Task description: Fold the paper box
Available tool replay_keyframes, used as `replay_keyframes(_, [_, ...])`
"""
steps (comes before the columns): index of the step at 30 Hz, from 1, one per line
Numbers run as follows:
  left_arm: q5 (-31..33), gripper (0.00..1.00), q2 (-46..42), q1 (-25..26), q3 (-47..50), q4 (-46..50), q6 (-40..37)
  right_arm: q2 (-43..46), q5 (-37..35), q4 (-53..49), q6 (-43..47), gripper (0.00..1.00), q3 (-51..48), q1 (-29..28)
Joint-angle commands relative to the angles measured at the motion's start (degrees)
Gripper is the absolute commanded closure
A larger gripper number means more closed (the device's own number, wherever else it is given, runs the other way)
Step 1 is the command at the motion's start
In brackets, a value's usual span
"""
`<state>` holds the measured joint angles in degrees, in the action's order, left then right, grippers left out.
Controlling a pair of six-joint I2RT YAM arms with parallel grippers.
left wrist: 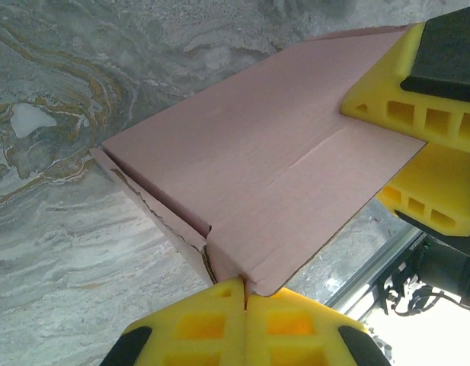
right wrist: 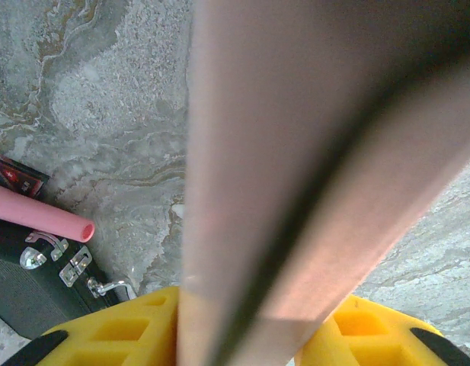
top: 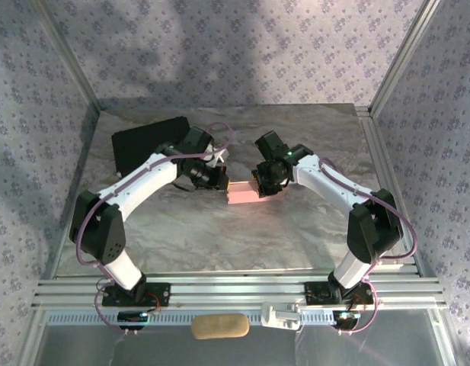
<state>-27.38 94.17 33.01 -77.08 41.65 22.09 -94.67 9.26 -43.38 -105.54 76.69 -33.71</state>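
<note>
The paper box (top: 244, 195), pale pink cardboard, is held between my two grippers at mid-table. In the left wrist view the paper box (left wrist: 250, 160) shows a flat pink panel with a folded side wall and a ragged die-cut edge on its left. My left gripper (left wrist: 246, 285) is shut on its near corner, yellow fingers pressed together. The right gripper's yellow fingers (left wrist: 391, 95) clamp the far end. In the right wrist view the paper box (right wrist: 250, 168) stands edge-on between the yellow fingers (right wrist: 116, 335), and my right gripper (right wrist: 246, 339) is shut on it. From above, the left gripper (top: 222, 183) and right gripper (top: 263, 184) face each other.
A black rectangular case (top: 147, 141) lies at the back left, its metal latches (right wrist: 67, 259) close to my left arm. Aluminium rails (top: 235, 293) run along the near edge. A tan oblong object (top: 219, 326) lies in front of the rails.
</note>
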Motion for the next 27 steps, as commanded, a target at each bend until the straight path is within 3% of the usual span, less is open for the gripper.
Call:
replay_keyframes(1, [6.2, 1.00, 0.2, -0.3, 2.8, 0.1, 0.1, -1.5, 0.2, -2.7, 0.9, 0.61, 0.4, 0.4])
replay_keyframes(27, [18.8, 1.00, -1.5, 3.3, 7.0, -4.6, -0.4, -1.3, 0.1, -3.6, 2.1, 0.59, 0.9, 1.1])
